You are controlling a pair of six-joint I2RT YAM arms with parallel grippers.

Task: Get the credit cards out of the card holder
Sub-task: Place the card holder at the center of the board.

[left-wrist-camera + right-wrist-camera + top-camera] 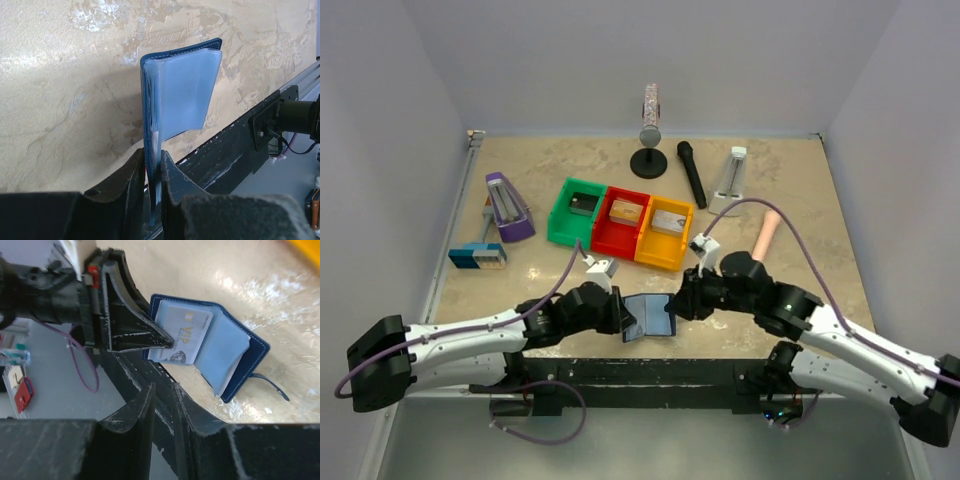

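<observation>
The left tool (152,167) is clamped on one edge of the card holder (227,352), holding it open and on edge above the near edge of the tabletop (65,100). A silvery grey credit card (187,332) sits in its slot and no card lies outside, so the job looks barely begun. The right tool (164,390) hangs just short of the holder, its fingers a narrow gap apart and empty.

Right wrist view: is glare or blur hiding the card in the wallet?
Right wrist: no, the silvery card in the wallet is sharp, its VIP print legible; glare sits only on the table beyond; the near fingers are soft. Left wrist: wallet sharp, bottom foreground dark and blurred.
</observation>
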